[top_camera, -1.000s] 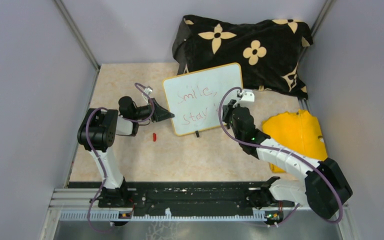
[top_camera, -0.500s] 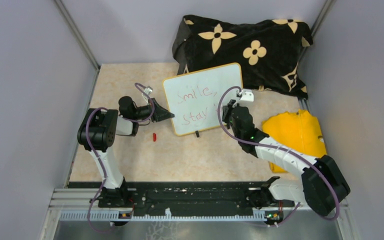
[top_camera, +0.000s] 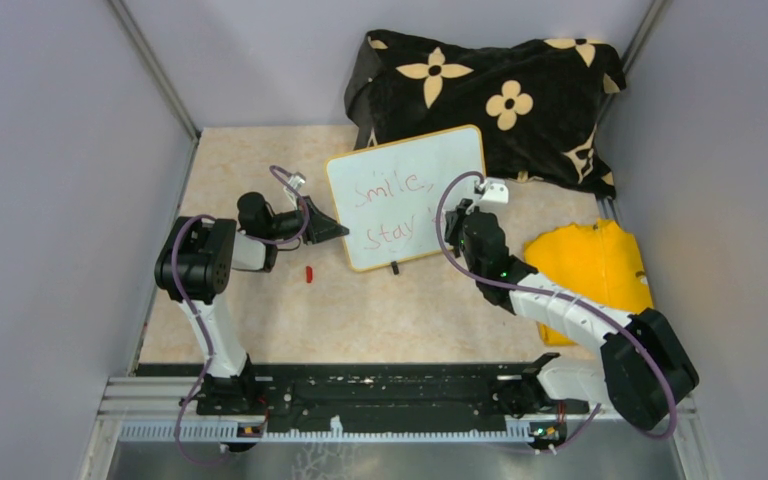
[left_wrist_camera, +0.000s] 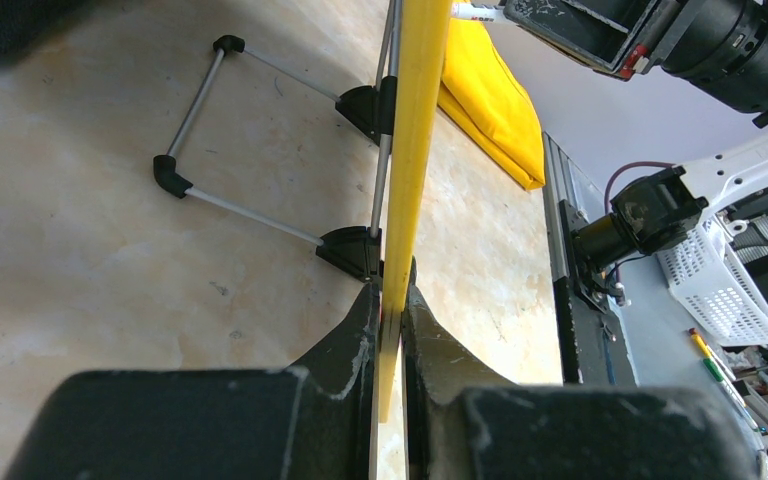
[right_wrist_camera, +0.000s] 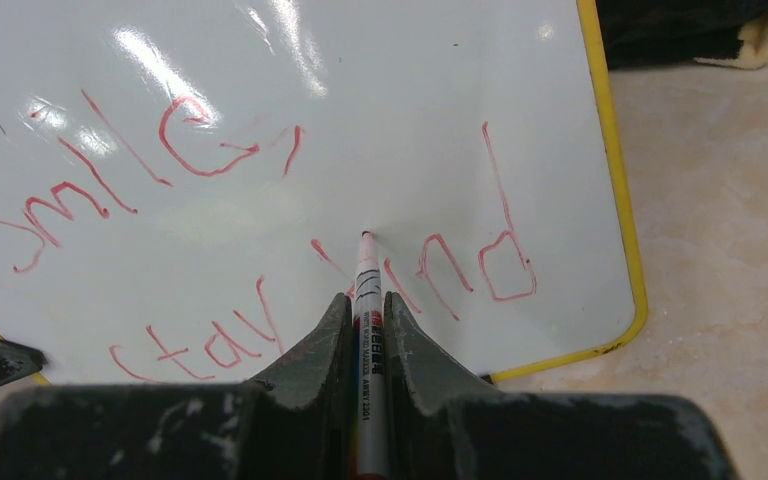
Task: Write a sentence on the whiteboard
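Note:
The whiteboard (top_camera: 405, 190), white with a thin yellow frame, stands tilted at the middle of the table. My left gripper (top_camera: 338, 232) is shut on its left edge; the left wrist view shows the yellow frame (left_wrist_camera: 405, 150) pinched between the fingers of this gripper (left_wrist_camera: 392, 290). The sentence (right_wrist_camera: 210, 150) in red marker reads "Smile, stay kind" in two lines. My right gripper (right_wrist_camera: 366, 300) is shut on a white marker (right_wrist_camera: 367, 285). The marker's red tip touches the board just above the "i" of "kind". From above, the right gripper (top_camera: 457, 215) covers the end of the lower line.
A black flower-patterned cloth (top_camera: 490, 90) lies behind the board. A yellow cloth (top_camera: 590, 265) lies at the right, under the right arm. A small red cap (top_camera: 308, 273) sits on the table left of the board. The board's wire stand (left_wrist_camera: 200, 110) rests behind it.
The right arm has shifted slightly, moving the marker a little over the board. The left arm and the board have stayed still.

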`<state>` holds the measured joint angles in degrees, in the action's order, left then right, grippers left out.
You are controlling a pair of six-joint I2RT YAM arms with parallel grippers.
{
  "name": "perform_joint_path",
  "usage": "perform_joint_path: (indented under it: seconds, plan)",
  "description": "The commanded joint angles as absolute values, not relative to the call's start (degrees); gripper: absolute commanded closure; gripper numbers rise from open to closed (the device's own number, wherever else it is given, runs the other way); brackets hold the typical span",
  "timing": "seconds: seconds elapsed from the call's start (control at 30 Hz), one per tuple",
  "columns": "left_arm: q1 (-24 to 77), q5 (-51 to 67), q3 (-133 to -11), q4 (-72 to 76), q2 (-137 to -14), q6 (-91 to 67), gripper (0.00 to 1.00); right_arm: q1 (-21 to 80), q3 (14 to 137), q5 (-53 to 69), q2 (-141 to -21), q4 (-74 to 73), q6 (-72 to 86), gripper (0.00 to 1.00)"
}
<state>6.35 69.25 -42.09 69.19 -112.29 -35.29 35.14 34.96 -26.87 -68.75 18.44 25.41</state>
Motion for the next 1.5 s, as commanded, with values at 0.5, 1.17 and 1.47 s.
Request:
perform_joint_path:
  seconds: [0.5, 1.17, 1.47]
  plan:
    - [6.5, 66.88, -42.02, 63.26, -113.91, -34.19, 0.97, 34.45, 35.17, -28.15, -67.84, 18.73, 26.62, 1.0]
    - [6.5, 66.88, -42.05, 63.19, -113.82, -34.28, 0.96, 34.44, 36.24, -26.67, -63.03, 16.67, 27.22, 1.0]
    - [6.5, 66.88, -42.02, 63.33, -113.73, -34.28, 0.95, 34.41, 38.93, -25.74, -54.74, 11.59, 27.43, 1.0]
